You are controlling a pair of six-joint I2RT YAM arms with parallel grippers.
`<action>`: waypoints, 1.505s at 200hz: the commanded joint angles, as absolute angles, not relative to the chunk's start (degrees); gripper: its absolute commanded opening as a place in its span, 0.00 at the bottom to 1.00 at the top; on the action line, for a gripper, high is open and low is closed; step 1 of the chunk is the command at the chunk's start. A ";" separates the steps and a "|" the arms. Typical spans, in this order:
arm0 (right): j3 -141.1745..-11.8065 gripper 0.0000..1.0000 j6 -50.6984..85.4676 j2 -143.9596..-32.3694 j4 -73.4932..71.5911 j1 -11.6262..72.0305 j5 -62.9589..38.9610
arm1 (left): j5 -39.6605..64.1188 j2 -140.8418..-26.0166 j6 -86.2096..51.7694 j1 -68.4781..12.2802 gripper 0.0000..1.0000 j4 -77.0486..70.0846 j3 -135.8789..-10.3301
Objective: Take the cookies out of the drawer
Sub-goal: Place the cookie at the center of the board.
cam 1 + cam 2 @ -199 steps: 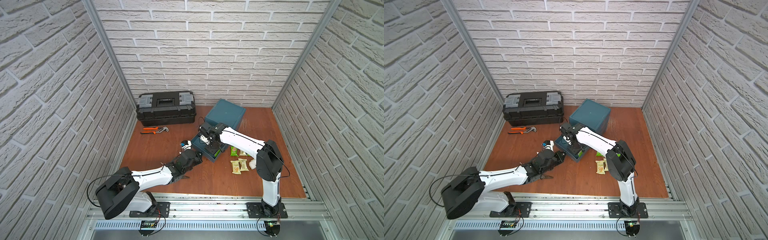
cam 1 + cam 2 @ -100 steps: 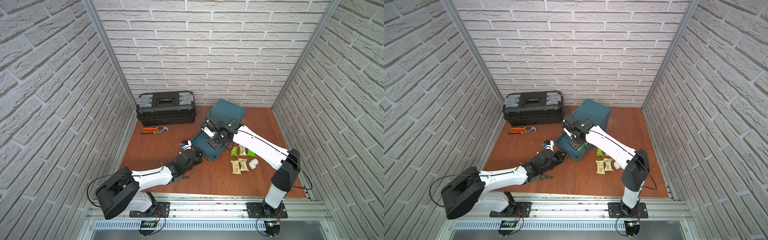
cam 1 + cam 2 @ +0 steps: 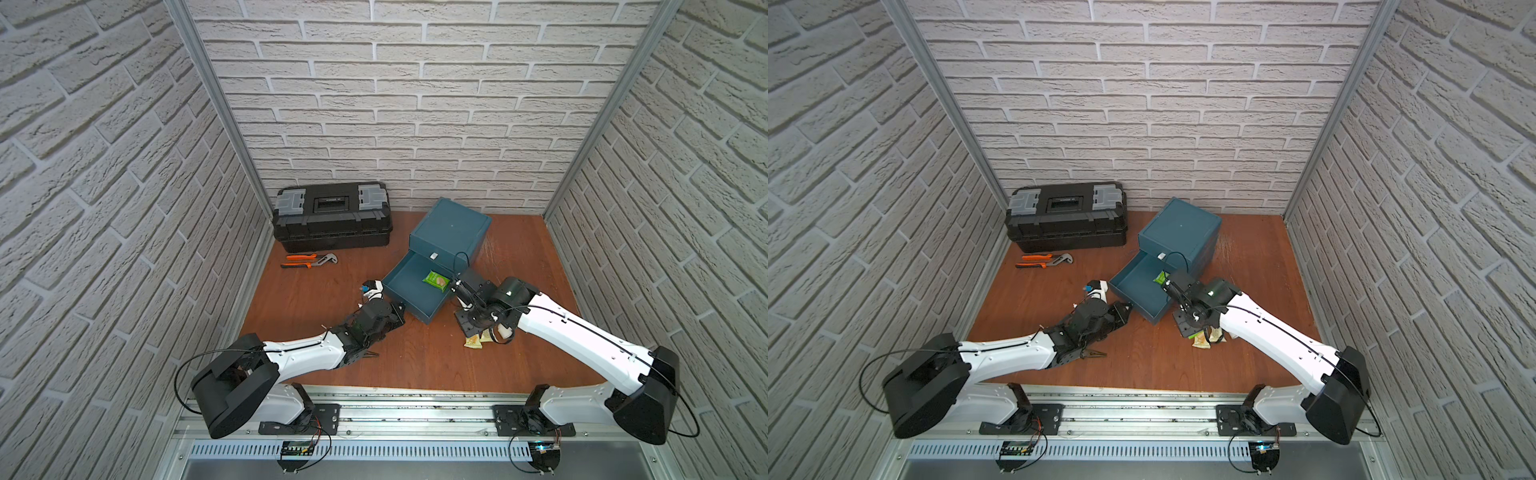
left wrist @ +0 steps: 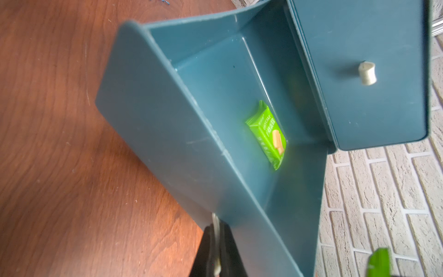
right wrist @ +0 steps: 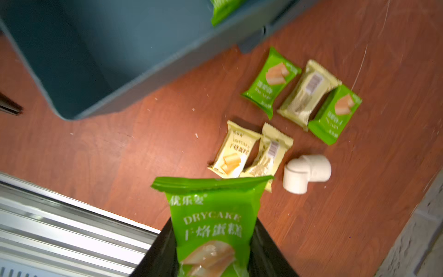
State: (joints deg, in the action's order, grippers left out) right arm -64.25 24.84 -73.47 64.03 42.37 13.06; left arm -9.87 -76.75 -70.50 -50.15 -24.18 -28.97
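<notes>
Right tool (image 5: 213, 251) grips a green packet (image 5: 211, 223) over the table (image 5: 119, 156); lower it beside the packets (image 5: 271, 81) just ahead, then let go. Left tool (image 4: 217, 242), clenched, meets the drawer (image 4: 167, 134) front; another packet (image 4: 267, 134) lies inside.

Black toolbox (image 3: 332, 216) at the back, orange-handled pliers (image 3: 318, 261) just before it, white pipe elbow (image 5: 306, 173) well apart.
</notes>
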 commanded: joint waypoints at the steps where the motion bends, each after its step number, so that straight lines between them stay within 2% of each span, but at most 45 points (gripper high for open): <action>1: -57.50 0.41 33.84 -70.41 61.12 41.95 13.96 | -10.28 -77.07 -69.87 -49.66 0.00 -27.15 -30.11; 73: -40.62 0.38 38.06 -67.52 53.93 31.80 6.07 | -9.63 -77.61 -69.88 -49.58 0.00 -27.86 -30.06; 139: -36.24 0.39 36.65 -71.83 48.88 26.33 4.66 | -8.84 -78.40 -69.91 -49.50 0.00 -28.04 -30.74; 174: -36.29 0.44 36.89 -74.20 48.33 25.84 5.19 | -8.56 -78.66 -69.87 -49.40 0.00 -28.04 -30.92; 200: -36.28 0.55 37.11 -73.54 48.89 25.85 5.78 | -8.47 -78.71 -69.84 -49.22 0.00 -28.04 -31.03; 228: -37.10 0.63 37.48 -71.28 50.77 25.84 6.61 | -8.27 -78.68 -69.75 -49.20 0.00 -28.13 -31.03; 277: -43.31 0.63 37.89 -63.10 56.91 26.78 8.27 | -8.22 -78.25 -69.61 -49.06 0.00 -27.95 -30.84; 301: -49.45 0.63 35.90 -59.17 59.85 29.95 12.47 | -8.09 -78.44 -69.64 -49.12 0.00 -28.08 -30.77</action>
State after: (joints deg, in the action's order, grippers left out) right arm -44.03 37.10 -63.13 55.88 27.42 7.94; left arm -8.03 -78.06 -70.50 -49.54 -25.30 -29.63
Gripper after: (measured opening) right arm 0.630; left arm 0.079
